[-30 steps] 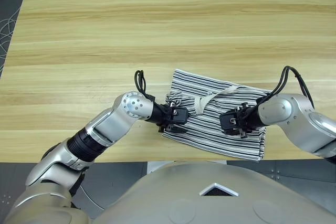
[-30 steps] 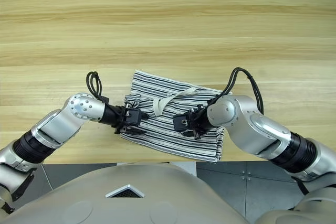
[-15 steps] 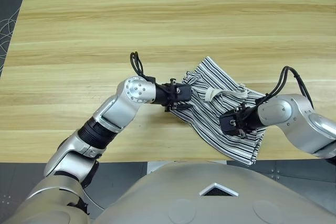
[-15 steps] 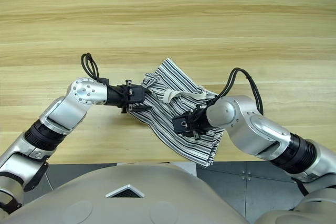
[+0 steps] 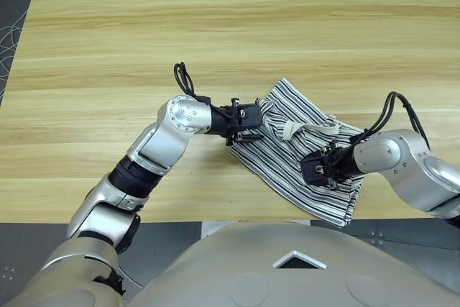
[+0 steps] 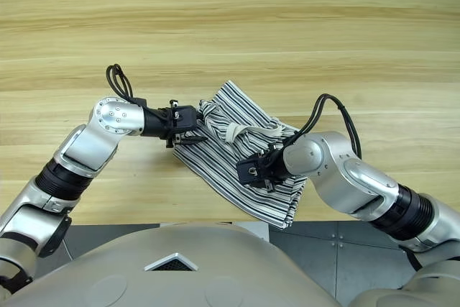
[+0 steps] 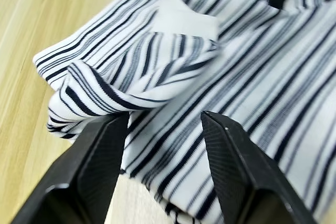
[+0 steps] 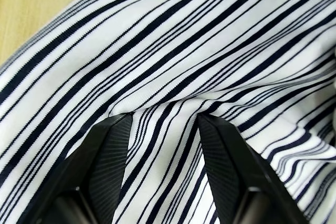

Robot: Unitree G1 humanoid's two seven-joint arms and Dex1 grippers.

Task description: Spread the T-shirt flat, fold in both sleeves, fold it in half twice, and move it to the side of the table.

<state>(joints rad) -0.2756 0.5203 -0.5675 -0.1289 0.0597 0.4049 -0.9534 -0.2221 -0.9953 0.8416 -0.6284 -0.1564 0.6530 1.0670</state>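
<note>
The striped black-and-white T-shirt point(image 5: 293, 154) lies folded and rumpled near the table's front edge, right of centre, with its near corner reaching the edge. My left gripper point(image 5: 251, 123) is at the shirt's left corner, part open on a bunched fold of the cloth point(image 7: 131, 77). My right gripper point(image 5: 320, 170) is at the shirt's near right part, part open on a pinch of striped fabric point(image 8: 173, 61) that puckers between its fingers. A white neck band point(image 5: 305, 129) shows on top of the shirt.
The wooden table point(image 5: 215, 26) stretches wide and bare behind and to the left of the shirt. Its front edge point(image 5: 187, 221) runs just below the arms, and dark floor point(image 5: 14, 5) shows at the far left.
The left gripper has dragged the shirt's left corner up and away from the front edge, turning the shirt from a rectangle to a skewed diamond. The right gripper has kept its place.
</note>
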